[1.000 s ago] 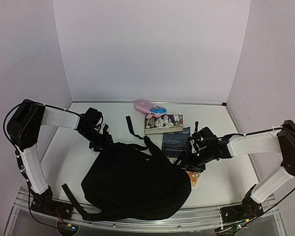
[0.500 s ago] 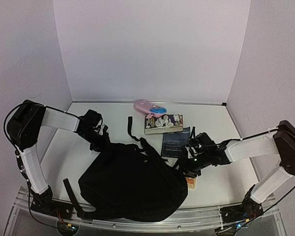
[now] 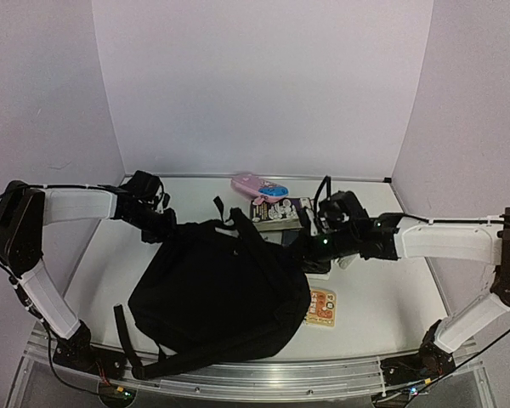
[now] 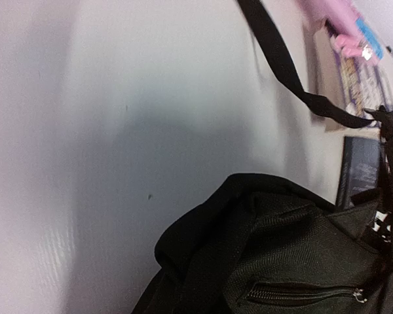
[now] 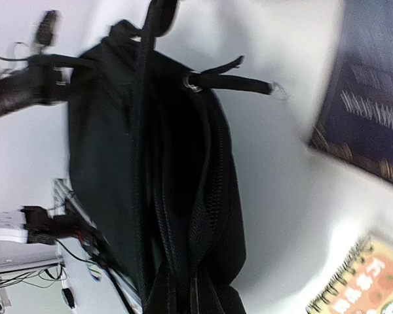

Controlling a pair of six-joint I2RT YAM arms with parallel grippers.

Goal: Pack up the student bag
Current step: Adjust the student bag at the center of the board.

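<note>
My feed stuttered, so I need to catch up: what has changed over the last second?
Both arms swung toward the back wall: the left gripper back and left, the right gripper back and inward. The backpack went with them, away from the near edge and leftward, uncovering the orange notepad. The right set of jaws grips it. The pink case and the book stayed put.

One bag (image 3: 212, 297), black, the biggest thing here. One pink case (image 3: 257, 185) beyond the bag. One book (image 3: 282, 211) with a pale printed cover, also beyond the bag and just beside the case. One dark blue booklet (image 5: 373, 111) at the bag's right, partly hidden. One orange spiral notepad (image 3: 321, 306) by the bag's right edge. Two arms: left arm (image 3: 76, 204), right arm (image 3: 442, 242).
</note>
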